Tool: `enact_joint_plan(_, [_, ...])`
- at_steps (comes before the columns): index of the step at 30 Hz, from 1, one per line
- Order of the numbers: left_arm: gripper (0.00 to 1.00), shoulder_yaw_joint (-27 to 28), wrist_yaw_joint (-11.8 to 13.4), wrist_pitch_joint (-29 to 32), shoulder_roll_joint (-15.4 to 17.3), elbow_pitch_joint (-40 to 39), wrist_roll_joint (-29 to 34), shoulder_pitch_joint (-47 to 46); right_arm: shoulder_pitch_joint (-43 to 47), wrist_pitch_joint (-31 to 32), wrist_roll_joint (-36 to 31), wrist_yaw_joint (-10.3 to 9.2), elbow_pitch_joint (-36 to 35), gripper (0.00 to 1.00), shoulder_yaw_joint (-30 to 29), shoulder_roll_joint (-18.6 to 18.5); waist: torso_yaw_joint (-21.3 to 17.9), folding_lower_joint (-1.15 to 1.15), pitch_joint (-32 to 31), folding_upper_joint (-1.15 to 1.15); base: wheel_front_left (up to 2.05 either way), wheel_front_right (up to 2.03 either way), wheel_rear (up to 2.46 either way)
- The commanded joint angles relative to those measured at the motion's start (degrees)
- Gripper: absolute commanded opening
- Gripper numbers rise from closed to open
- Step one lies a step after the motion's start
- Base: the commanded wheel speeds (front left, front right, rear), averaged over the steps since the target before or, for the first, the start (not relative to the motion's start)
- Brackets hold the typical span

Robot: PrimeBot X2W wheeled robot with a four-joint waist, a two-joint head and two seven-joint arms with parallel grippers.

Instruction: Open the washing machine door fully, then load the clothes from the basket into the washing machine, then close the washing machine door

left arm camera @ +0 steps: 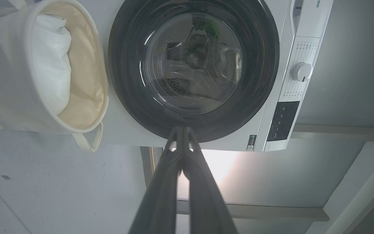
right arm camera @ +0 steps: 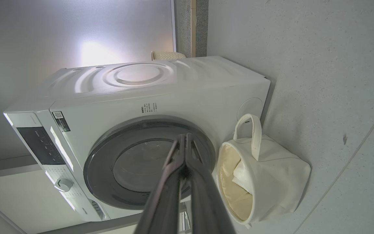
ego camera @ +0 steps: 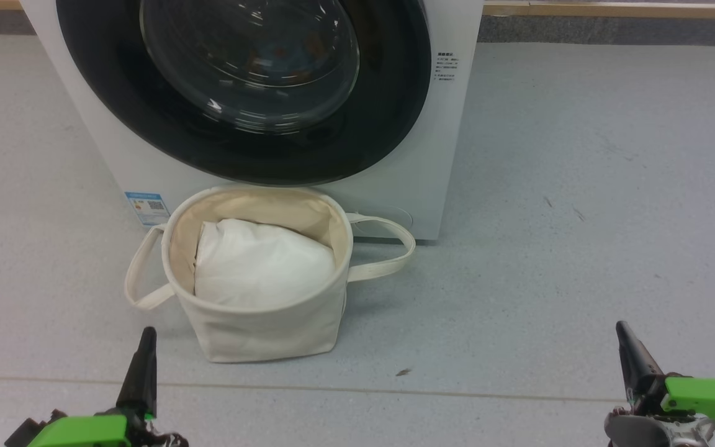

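Both hands sit low at the bottom corners of the head view, left hand and right hand. Each has its fingers pressed together, pointing up toward the washing machine, holding nothing. Looks like the washing machine door is shut flush. The basket stands on the floor just in front, below the door, with a white pillowy bundle inside.
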Motion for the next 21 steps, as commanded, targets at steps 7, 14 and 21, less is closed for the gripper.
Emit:
enact_joint_plan(7, [0.00, 1.94, -0.41, 0.45, 0.83, -2.05, -0.17, -2.44, -2.87, 0.48, 0.31, 0.01, -2.13, 0.00, 1.08, -0.56, 0.00, 0.00, 0.00, 0.00, 0.00, 0.00, 0.00])
enact_joint_plan(14, [0.00, 1.94, -0.41, 0.45, 0.83, -2.06, -0.17, -2.44, -2.87, 0.47, 0.31, 0.01, -2.13, 0.00, 1.08, -0.56, 0.00, 0.00, 0.00, 0.00, 0.00, 0.00, 0.00])
enact_joint_plan(21, [0.00, 1.94, -0.41, 0.45, 0.83, -2.06, -0.17, -2.44, -2.87, 0.47, 0.31, 0.01, -2.13, 0.00, 1.08, -0.56, 0.00, 0.00, 0.00, 0.00, 0.00, 0.00, 0.00])
